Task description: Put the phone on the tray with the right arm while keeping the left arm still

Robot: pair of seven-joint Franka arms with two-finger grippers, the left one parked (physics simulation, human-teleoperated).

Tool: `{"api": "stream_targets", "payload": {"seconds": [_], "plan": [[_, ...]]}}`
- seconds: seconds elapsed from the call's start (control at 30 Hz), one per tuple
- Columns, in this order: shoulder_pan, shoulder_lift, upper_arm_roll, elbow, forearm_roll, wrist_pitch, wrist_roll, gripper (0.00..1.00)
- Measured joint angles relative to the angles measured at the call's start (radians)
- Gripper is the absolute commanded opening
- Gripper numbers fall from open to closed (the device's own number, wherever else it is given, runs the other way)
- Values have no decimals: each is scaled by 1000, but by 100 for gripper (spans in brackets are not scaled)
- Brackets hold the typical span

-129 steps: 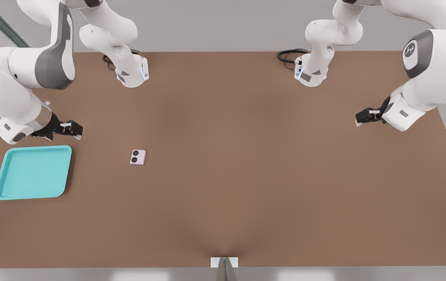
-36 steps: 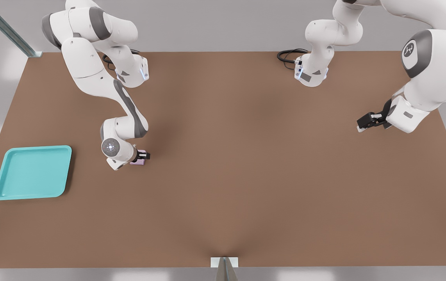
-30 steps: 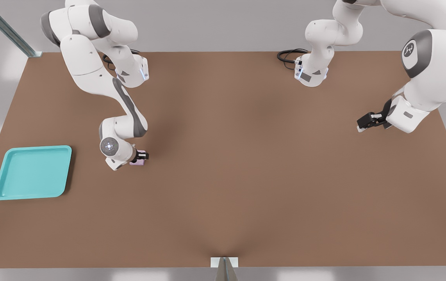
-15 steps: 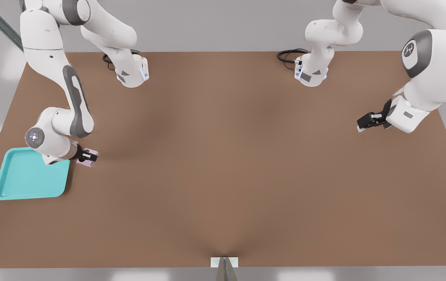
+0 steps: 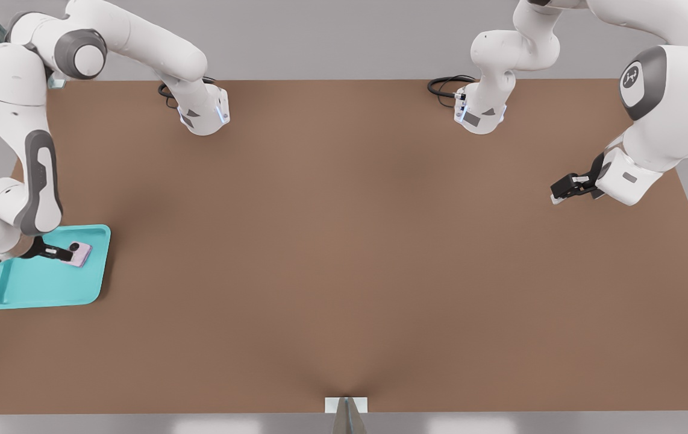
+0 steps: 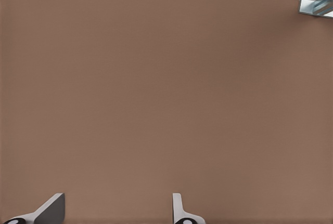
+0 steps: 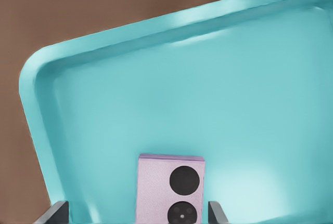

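The pale pink phone [image 5: 81, 254] lies inside the turquoise tray [image 5: 43, 284], near the tray's far corner toward the front view's right. My gripper [image 5: 67, 251] reaches low over the tray from the front view's left, its tips at the phone. In the right wrist view the phone [image 7: 170, 190] shows its two black lenses against the tray floor [image 7: 208, 104]. My gripper [image 7: 138, 214] is open: the two fingertips [image 7: 58, 211] stand wider than the phone, one with a clear gap to it, the other close beside it.
The tray sits at the brown table's [image 5: 344, 253] edge on the front view's left. Two arm bases [image 5: 204, 114] with black cables [image 5: 445, 84] stand at the far edge. The parked arm's gripper [image 5: 568, 185] hangs at the front view's right.
My gripper carried the phone from the table's middle-left toward the front view's left and over the tray rim. The phone now rests in the tray and the fingers have spread apart.
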Motion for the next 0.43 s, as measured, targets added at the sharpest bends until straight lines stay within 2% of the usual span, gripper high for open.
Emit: {"api": "stream_targets", "payload": {"seconds": [0.03,0.1,0.13,0.17,0.2,0.23,0.27,0.33,0.43], "plan": [[-1,-60,66,31,-1,-34,-8,100],[14,-144,290,167,-20,-150,3,100],[62,-160,369,221,-50,-201,18,100],[131,-199,381,254,-67,-246,34,100],[269,-269,263,261,-55,-289,49,100],[416,-331,107,259,-36,-329,62,100],[518,-393,-5,227,-21,-365,74,100],[602,-502,-100,116,0,-421,98,100],[634,-543,-141,65,16,-473,128,100]]}}
